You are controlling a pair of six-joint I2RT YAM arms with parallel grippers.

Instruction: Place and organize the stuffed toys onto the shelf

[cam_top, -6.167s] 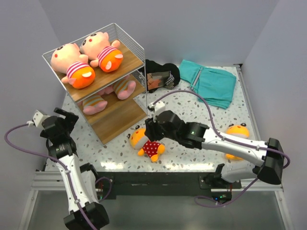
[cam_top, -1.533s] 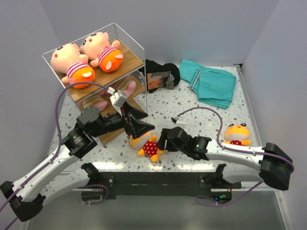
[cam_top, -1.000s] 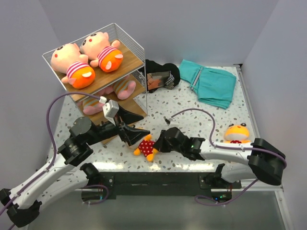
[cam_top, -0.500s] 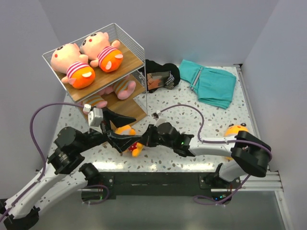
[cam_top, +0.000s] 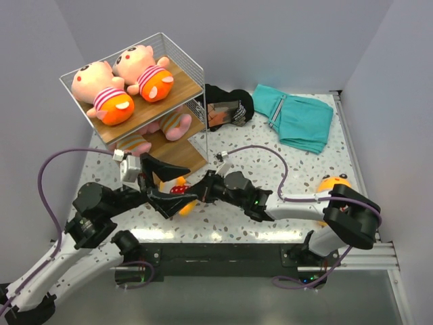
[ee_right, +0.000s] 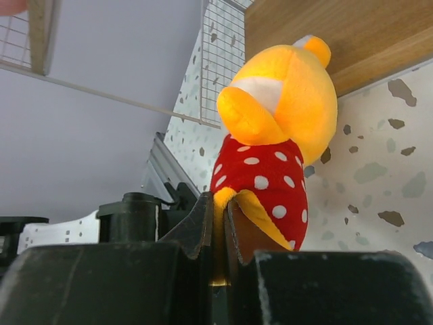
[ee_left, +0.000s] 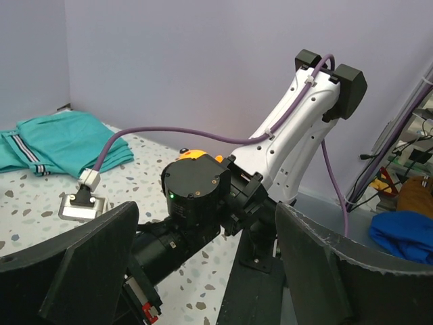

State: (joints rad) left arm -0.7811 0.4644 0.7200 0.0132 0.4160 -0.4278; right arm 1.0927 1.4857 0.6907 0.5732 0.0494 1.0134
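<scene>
This looks like a hand-over. The right jaws are clamped together on an orange foot of the polka-dot stuffed toy (ee_right: 284, 122), which stands up just ahead of their tips. The left jaws are wide apart, with the toy (cam_top: 178, 186) still below them. The shelf (cam_top: 184, 87) lies just beyond the toy, opposite the right jaws. Next, I'd say the left jaws must close squarely on the body before the right ones let go. Then the toy can go to the lower board.
</scene>
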